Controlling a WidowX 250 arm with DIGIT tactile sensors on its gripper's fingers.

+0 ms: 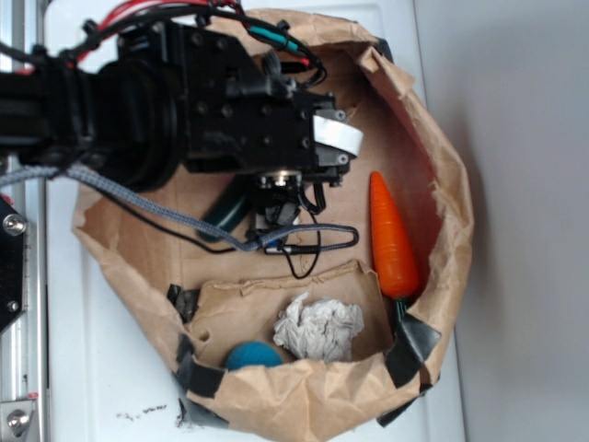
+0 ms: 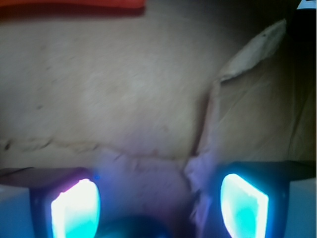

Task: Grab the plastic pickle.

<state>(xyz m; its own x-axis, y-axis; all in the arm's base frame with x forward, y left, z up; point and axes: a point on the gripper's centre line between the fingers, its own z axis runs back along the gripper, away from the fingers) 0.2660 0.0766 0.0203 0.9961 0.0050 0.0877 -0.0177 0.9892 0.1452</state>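
Note:
The plastic pickle (image 1: 224, 214) is dark teal-green and lies on the brown paper floor, mostly hidden under my arm. My gripper (image 1: 274, 201) hangs just to its right, pointing down. In the wrist view my gripper (image 2: 159, 206) is open, and its two glowing fingertips (image 2: 75, 208) stand wide apart. A dark rounded shape, probably the pickle's end (image 2: 133, 228), shows low between them at the frame's bottom edge. I cannot tell whether either finger touches it.
An orange carrot (image 1: 391, 239) lies to the right inside the crumpled paper tray (image 1: 451, 184). A lower paper compartment holds a teal-blue ball (image 1: 253, 355) and a crumpled white paper wad (image 1: 317, 327). A grey cable (image 1: 156, 207) trails across the tray.

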